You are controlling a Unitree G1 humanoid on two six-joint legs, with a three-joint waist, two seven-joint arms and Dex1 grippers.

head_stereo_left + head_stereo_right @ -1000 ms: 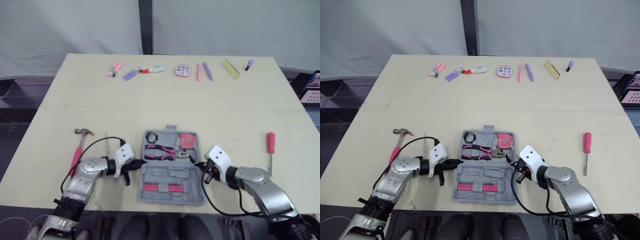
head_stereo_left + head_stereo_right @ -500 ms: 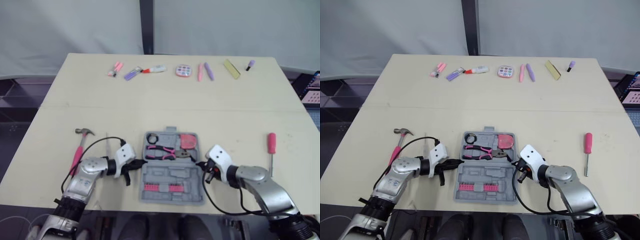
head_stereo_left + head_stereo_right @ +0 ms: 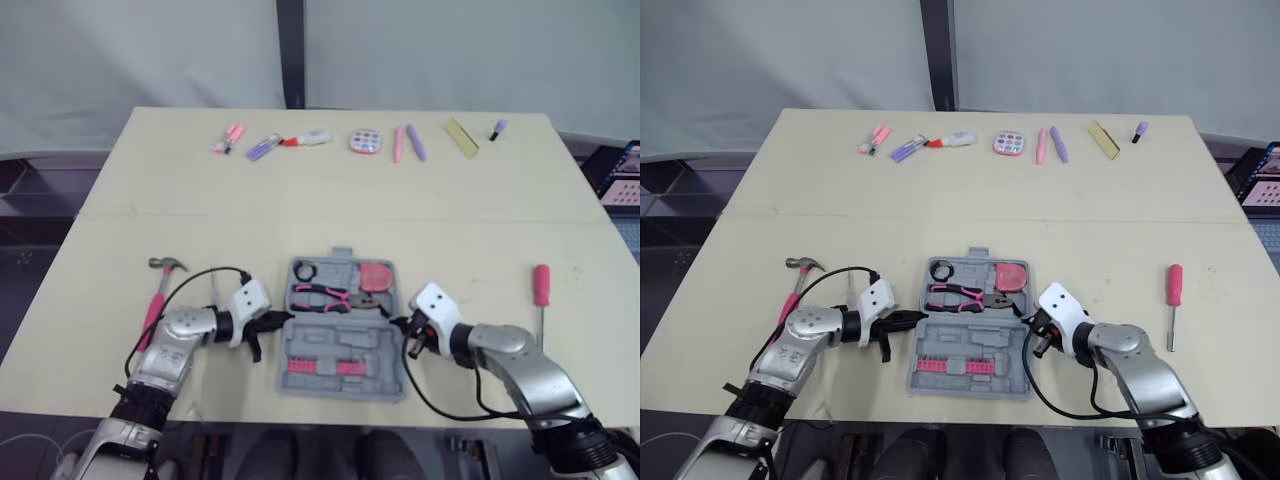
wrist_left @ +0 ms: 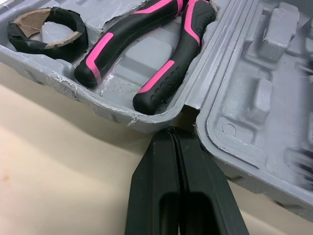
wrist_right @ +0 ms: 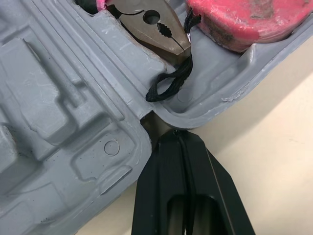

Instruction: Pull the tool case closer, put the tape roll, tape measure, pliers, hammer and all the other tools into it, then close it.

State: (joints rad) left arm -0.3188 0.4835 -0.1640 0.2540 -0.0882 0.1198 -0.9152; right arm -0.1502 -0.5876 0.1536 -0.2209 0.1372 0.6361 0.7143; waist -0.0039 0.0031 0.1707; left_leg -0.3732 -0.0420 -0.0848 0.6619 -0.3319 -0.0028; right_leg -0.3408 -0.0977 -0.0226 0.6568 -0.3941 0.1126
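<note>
The open case (image 3: 340, 345) is lying by the table's (image 3: 340, 210) near edge, holding pliers (image 3: 320, 297), tape measure (image 3: 376, 276) and tape roll (image 3: 304, 271). Hammer (image 3: 158, 298) and screwdriver (image 3: 541, 290) are lying outside it, left and right. Left gripper (image 3: 283, 319) and right gripper (image 3: 396, 324), fingers pressed together, are touching its hinge ends.

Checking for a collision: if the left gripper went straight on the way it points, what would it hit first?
The grey plastic tool case: the left gripper, shut, sits at the hinge notch between its halves, apparently touching.

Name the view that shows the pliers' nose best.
Right wrist view: the nose of the pliers, close up in the tool case, teeth visible. Left wrist view shows their handles; eye views show them whole, small.
</note>
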